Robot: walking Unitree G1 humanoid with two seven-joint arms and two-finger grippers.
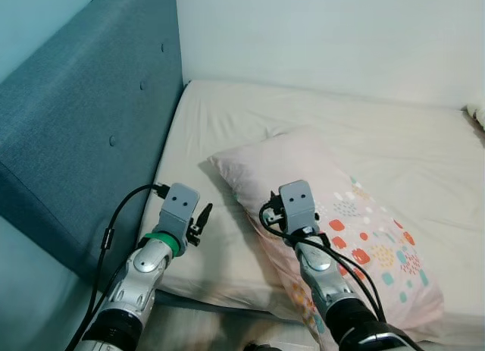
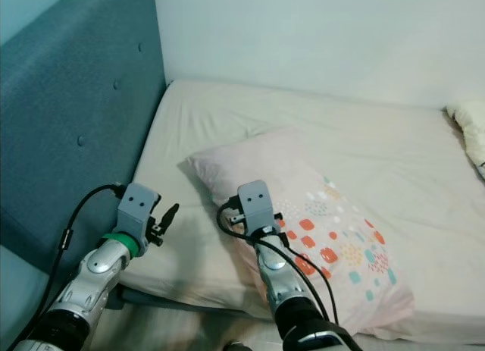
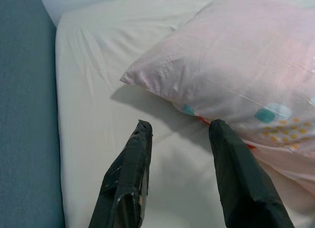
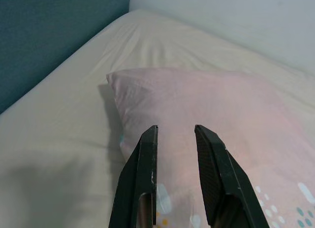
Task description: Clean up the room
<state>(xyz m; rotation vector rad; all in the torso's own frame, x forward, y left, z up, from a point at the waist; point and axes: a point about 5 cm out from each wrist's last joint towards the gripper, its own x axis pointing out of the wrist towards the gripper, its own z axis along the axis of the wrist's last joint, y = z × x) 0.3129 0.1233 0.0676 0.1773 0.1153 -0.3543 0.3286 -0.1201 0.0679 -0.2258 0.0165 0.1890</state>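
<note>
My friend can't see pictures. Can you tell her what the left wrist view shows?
The left gripper hangs open over a white bed sheet, beside a pink pillow with coloured spots. A blue headboard runs along the bed's edge.

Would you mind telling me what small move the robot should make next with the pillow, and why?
Probably lower the right gripper onto the pillow and close. Its open fingers hover just above the pink fabric, gripping nothing, and the pillow lies askew on the mattress. The left gripper is open beside the pillow's edge.
</note>
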